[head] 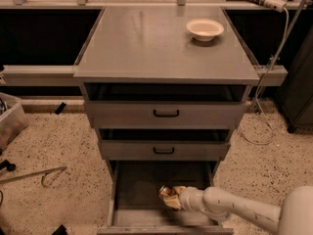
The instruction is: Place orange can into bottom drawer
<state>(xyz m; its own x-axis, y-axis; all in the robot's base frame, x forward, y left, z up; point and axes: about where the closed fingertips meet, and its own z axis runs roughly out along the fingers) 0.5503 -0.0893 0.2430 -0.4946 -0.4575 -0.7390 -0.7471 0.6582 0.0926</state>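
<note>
The bottom drawer is pulled out at the foot of the grey cabinet, showing its flat tray floor and low side walls. The orange can, shiny orange-gold with mottled markings, is inside the drawer near its middle, low over the floor. My gripper reaches in from the lower right on a white arm and is closed around the can. I cannot tell whether the can rests on the floor.
Two closed grey drawer fronts with black handles sit above the open drawer. A cream bowl stands on the cabinet top. A white cable hangs at the right. A bin and tools lie on the speckled floor at left.
</note>
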